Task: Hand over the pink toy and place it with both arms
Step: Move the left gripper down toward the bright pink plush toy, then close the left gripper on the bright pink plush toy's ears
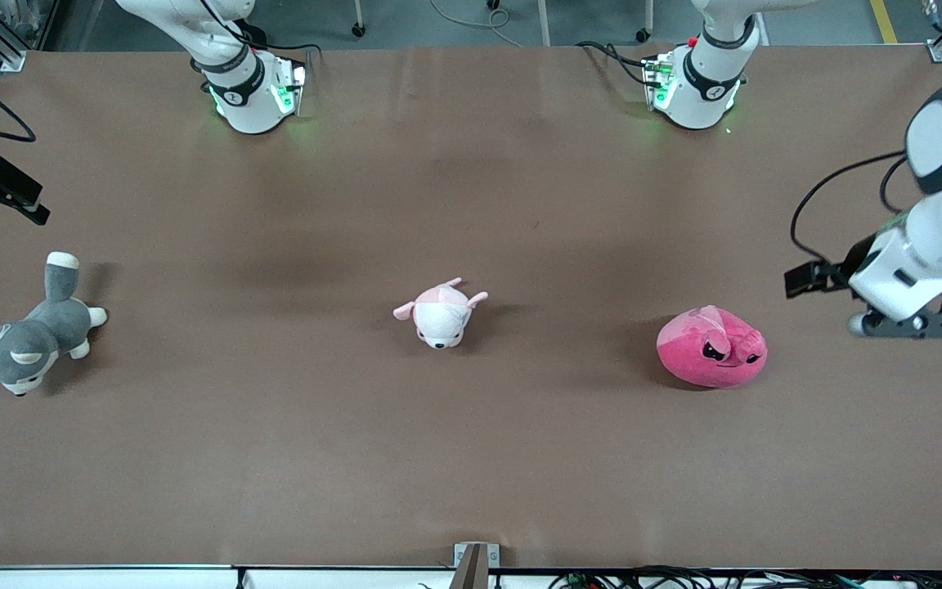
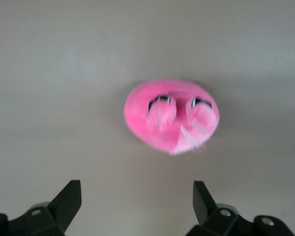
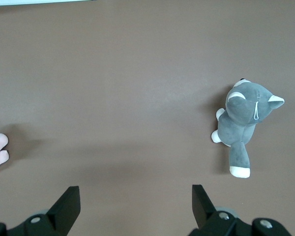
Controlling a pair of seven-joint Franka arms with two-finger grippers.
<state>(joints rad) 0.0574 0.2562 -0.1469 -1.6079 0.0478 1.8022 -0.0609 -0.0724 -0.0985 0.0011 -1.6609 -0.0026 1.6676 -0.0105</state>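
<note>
Brown matte table (image 1: 471,458); round hot-pink plush toy (image 1: 711,347) upright, scowling black eyes; left gripper (image 2: 136,201) and right gripper (image 3: 135,205) both released, holding nothing.

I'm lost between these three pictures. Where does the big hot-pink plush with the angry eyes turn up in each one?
Front view: the pink toy lies on the brown table, toward the left arm's end, beside the pale puppy.
Left wrist view: it sits mid-picture, ahead of the left gripper and its open fingers.
Right wrist view: not in it; the grey plush shows instead.
Shared landmark: the brown table.
</note>
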